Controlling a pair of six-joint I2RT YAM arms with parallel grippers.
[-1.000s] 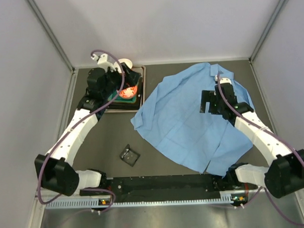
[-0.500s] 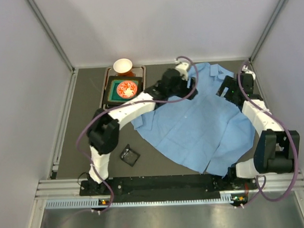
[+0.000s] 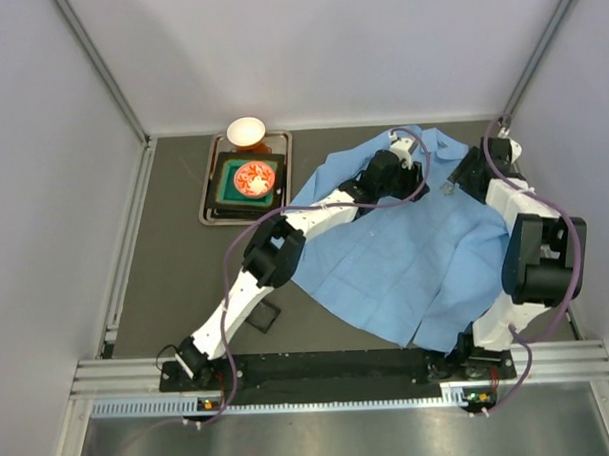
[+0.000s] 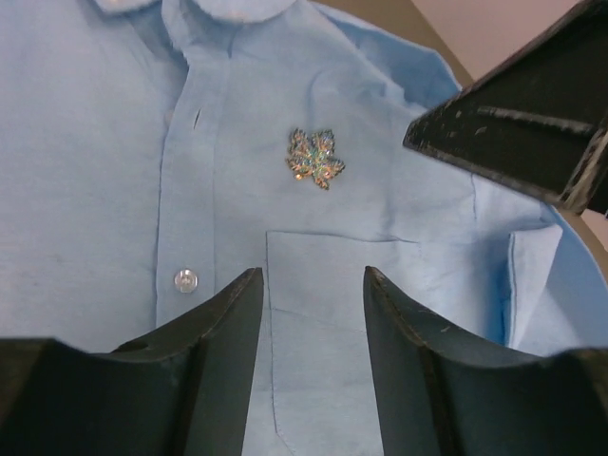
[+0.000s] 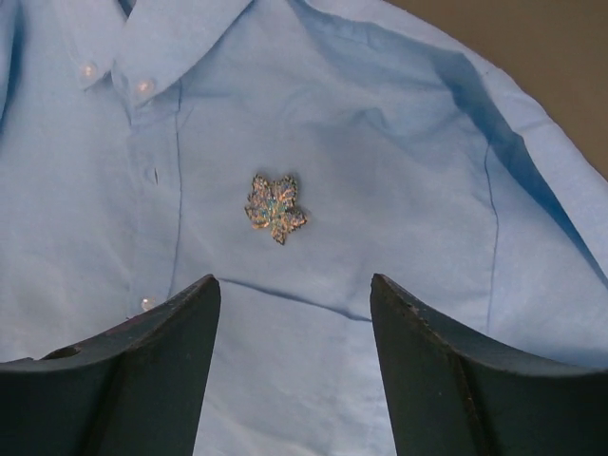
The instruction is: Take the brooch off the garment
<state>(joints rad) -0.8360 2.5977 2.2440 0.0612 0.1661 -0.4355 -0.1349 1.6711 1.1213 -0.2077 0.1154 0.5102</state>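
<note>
Both arms (image 3: 314,216) now stretch over garment (image 3: 406,264) toward brooch (image 4: 314,158).

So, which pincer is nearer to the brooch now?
Right, slightly, it seems. The right pincer hovers just short of the brooch; the left pincer hangs a little farther back, over the pocket.

The glittery leaf-shaped brooch (image 4: 314,159) sits on the chest of the light-blue shirt (image 3: 406,259) lying spread flat.

We find the left arm (image 3: 314,216) stretched far forward and across, and the right arm (image 3: 540,250) reaching forward on its own side. The left claw (image 4: 309,285) and right claw (image 5: 294,290) hang near each other, jaws parted, gripping nothing.
</note>
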